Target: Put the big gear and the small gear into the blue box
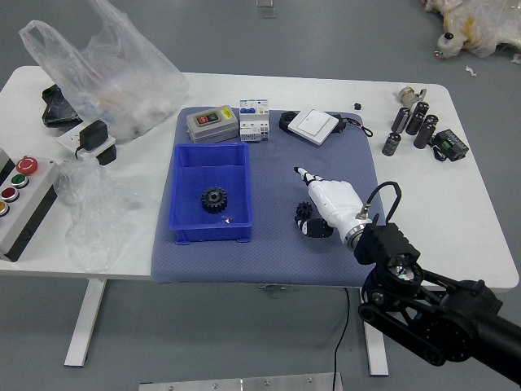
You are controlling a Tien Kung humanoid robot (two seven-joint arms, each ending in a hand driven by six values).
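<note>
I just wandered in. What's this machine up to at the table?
The robot is working with its right hand, which is down at a black gear on the blue-grey mat; whether it has hold of it yet, I can't tell. Another black gear lies inside the blue box to the left. The job is to put a big and a small gear in that box, so the one by the hand is probably next. The left arm is out of view.

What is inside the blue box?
Inside the blue box: a black gear and, to its lower right, a tiny shiny spot too small to identify. Nothing covers the interior.
</note>
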